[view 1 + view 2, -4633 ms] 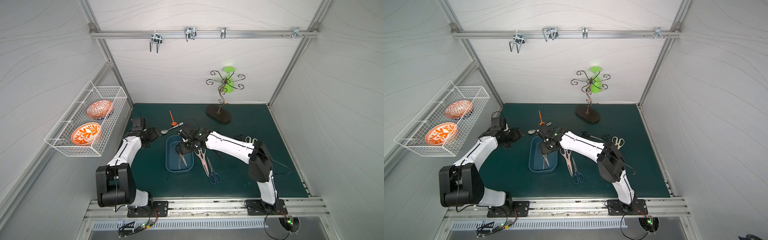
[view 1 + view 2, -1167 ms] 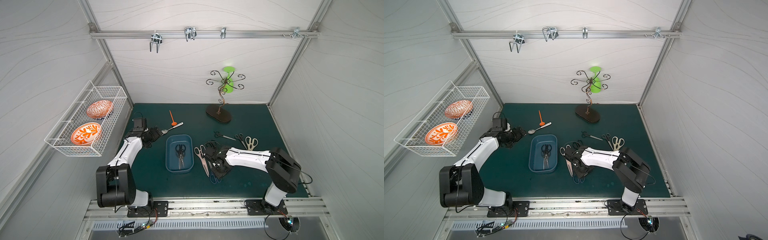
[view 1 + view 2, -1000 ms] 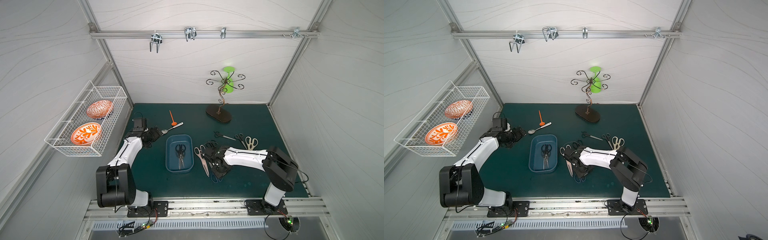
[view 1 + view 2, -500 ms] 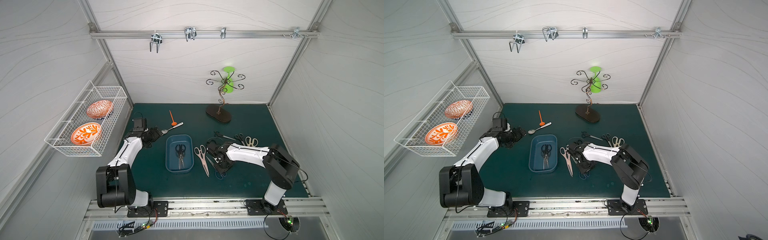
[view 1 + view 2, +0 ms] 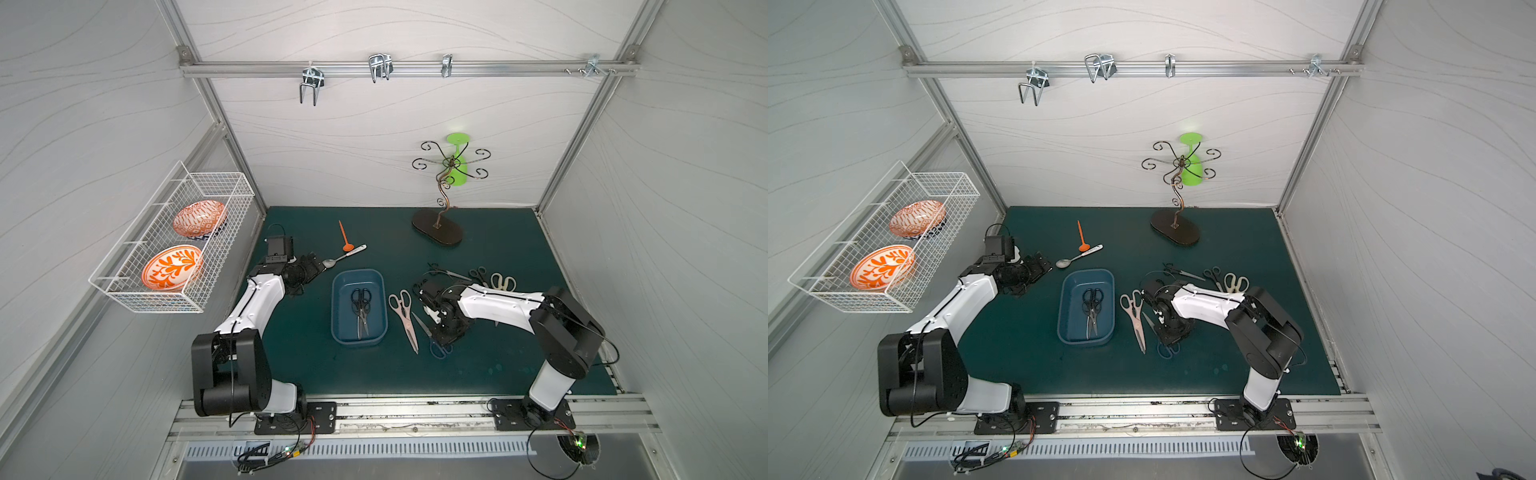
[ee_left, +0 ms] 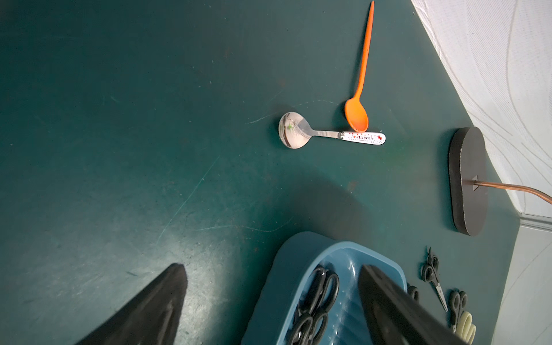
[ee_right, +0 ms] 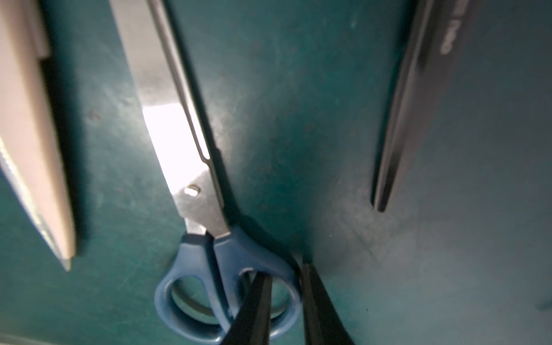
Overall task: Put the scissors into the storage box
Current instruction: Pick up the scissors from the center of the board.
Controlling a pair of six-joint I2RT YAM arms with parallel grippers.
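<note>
**Right gripper (image 7: pixel 283 270) clamped on the blue-handled scissors (image 7: pixel 209 254), outside the storage box (image 5: pixel 336 309).**
The blue-handled scissors lie flat on the green mat (image 5: pixel 498 374), blades closed; the right gripper pinches the rim of one handle loop, one finger inside the ring and one outside, jaws nearly together; the pink-handled scissors (image 5: pixel 405 316) lie between this pair and the storage box; black scissors (image 5: pixel 360 307) rest inside the box; the left gripper (image 6: pixel 270 267) hangs wide open and empty near the box's far corner, beside the steel spoon (image 5: pixel 343 258).
</note>
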